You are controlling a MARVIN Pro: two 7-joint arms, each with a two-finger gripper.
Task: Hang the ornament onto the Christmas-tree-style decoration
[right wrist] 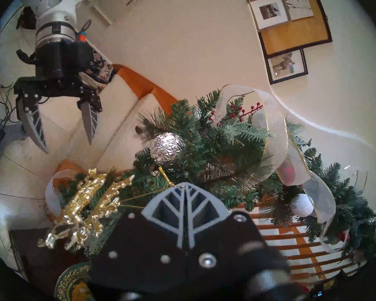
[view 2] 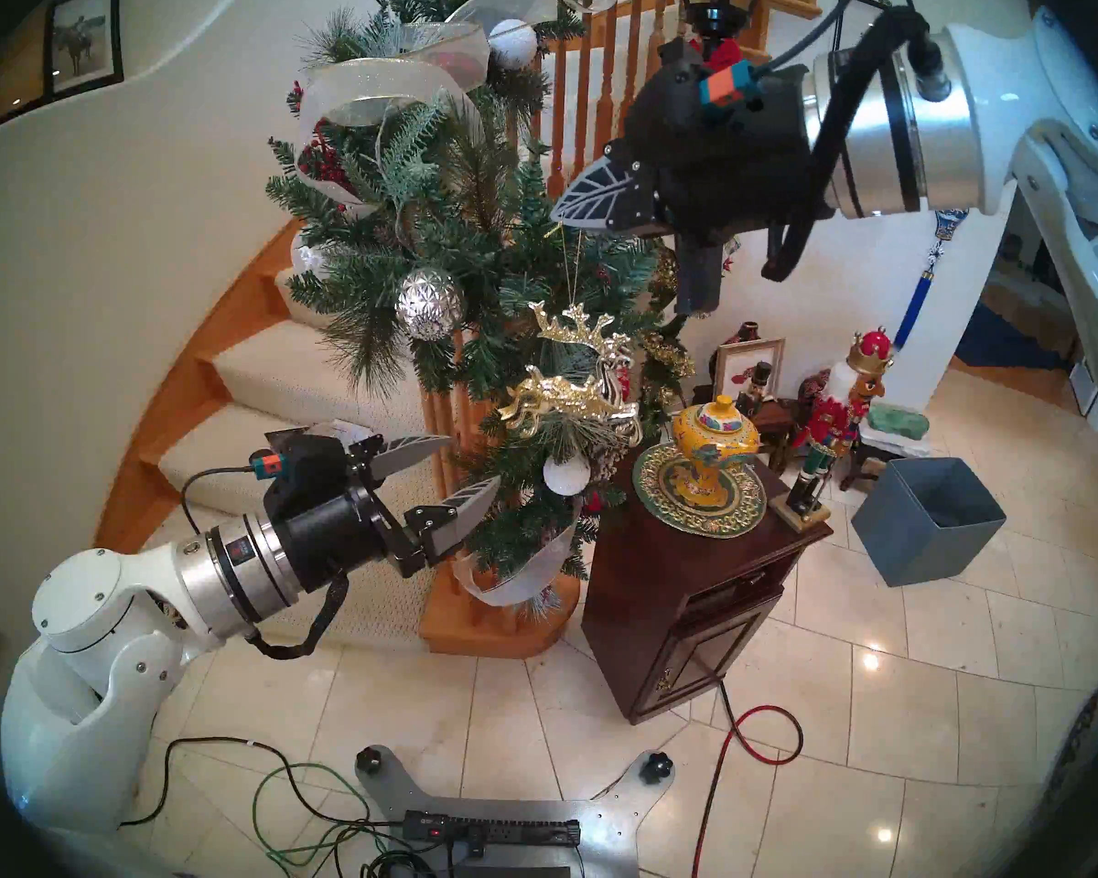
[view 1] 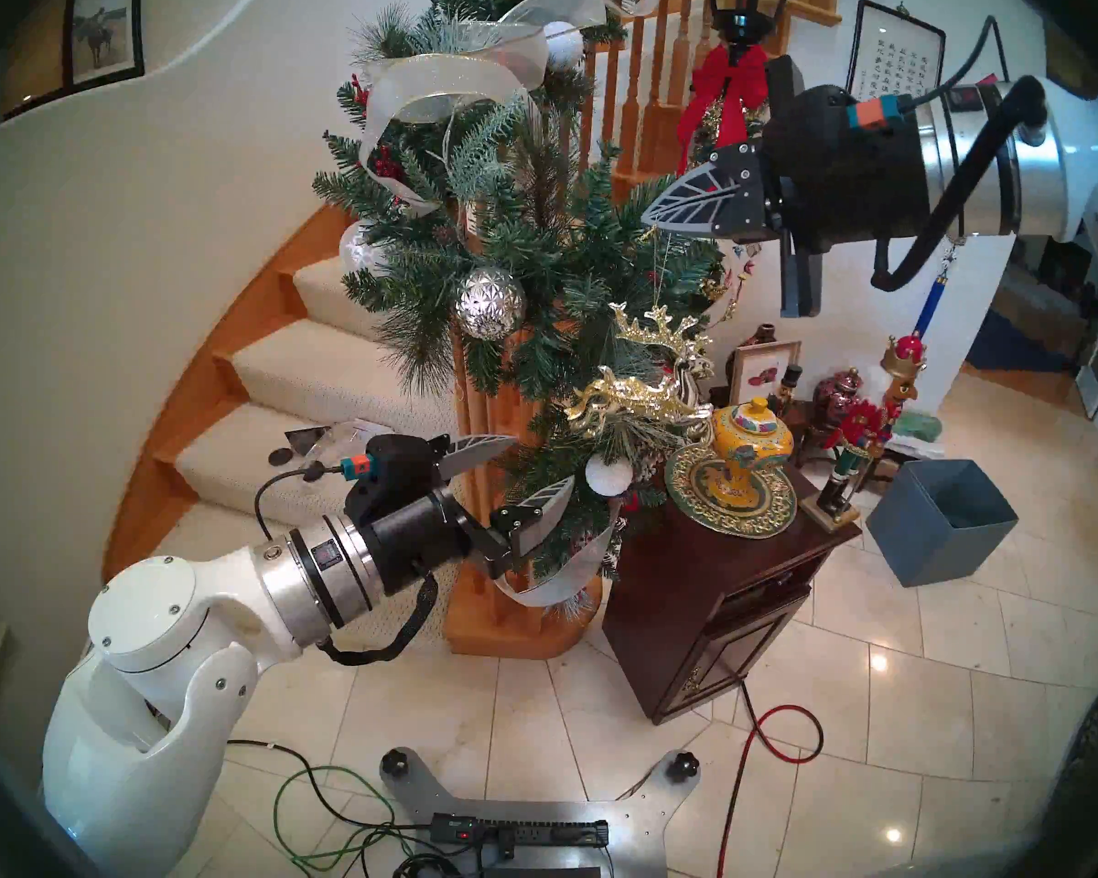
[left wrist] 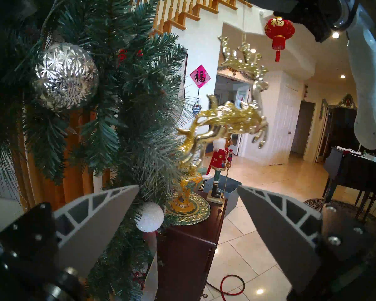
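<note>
ornament (view 1: 651, 376) dangles by thread below the right fingers (view 1: 692, 202), pressed together; left fingers (view 1: 464, 452) spread apart.

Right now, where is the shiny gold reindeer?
In the head view, the reindeer dangles on its thread from the shut right hand, against the garland, right of the silver ball and above the yellow jar.

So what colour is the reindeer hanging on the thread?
Shiny gold reindeer, with some silver; clearest in the left wrist view.

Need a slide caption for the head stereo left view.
Right gripper shut on the thread of a gold reindeer ornament dangling beside the ribboned pine garland; left gripper open below.
</note>
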